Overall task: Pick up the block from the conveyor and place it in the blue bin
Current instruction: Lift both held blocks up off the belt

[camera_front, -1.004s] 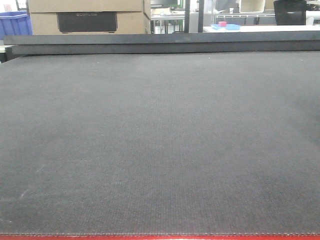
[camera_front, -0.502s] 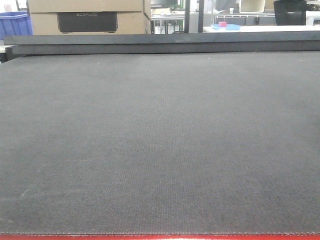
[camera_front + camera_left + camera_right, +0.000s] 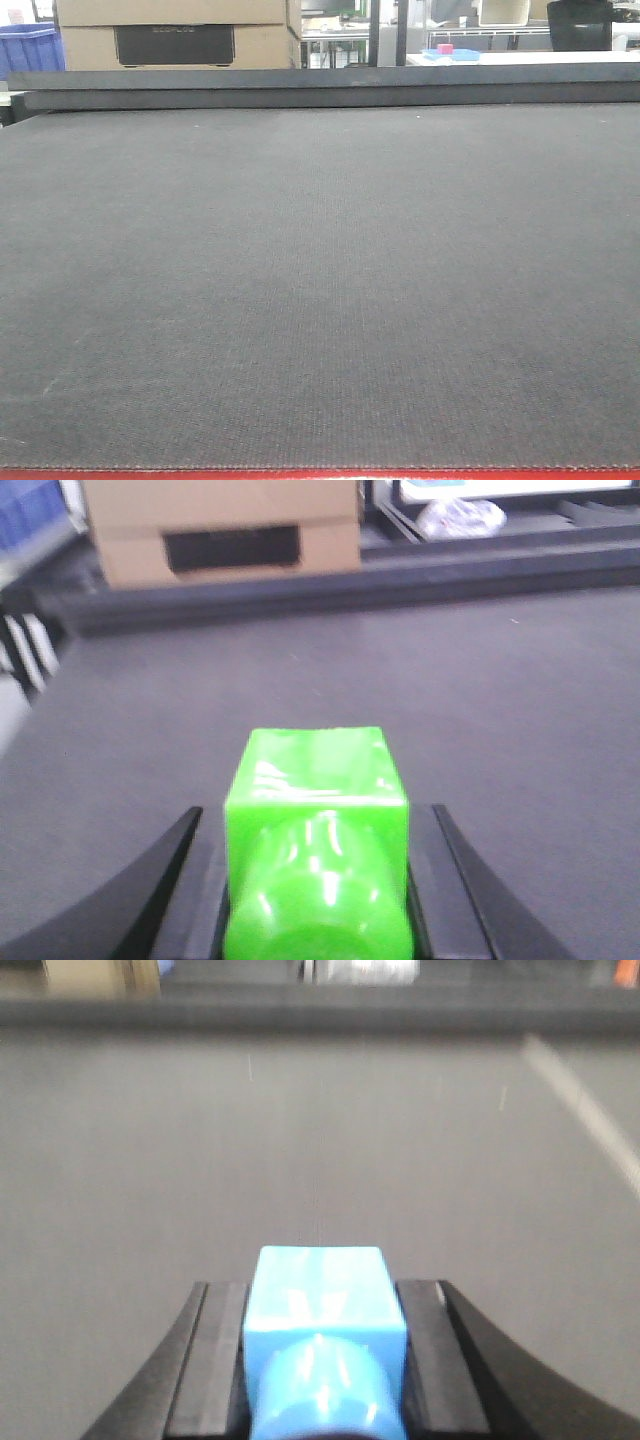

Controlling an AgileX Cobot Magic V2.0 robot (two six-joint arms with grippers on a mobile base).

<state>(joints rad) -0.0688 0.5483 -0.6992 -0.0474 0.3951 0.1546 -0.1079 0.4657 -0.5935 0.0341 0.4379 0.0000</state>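
Note:
The conveyor (image 3: 320, 280) is a wide dark grey woven belt that fills the front view, with a strip of red frame (image 3: 320, 475) at the bottom edge. No block or gripper shows in that view. In the left wrist view, my left gripper (image 3: 316, 815) is shut on a glossy green block (image 3: 318, 775), held just above the belt (image 3: 520, 710). In the right wrist view, my right gripper (image 3: 320, 1288) is shut on a light blue block (image 3: 320, 1295) over the belt (image 3: 320, 1140). A blue bin (image 3: 28, 45) stands far back left.
A dark rail (image 3: 320, 85) runs along the belt's far side. Behind it stands a cardboard box (image 3: 175, 30), also visible in the left wrist view (image 3: 225, 530). A pink block on a blue plate (image 3: 448, 50) sits on a far table at the right.
The far background sits in the same place in the front view as before. The dark shadow at the belt's right edge has gone.

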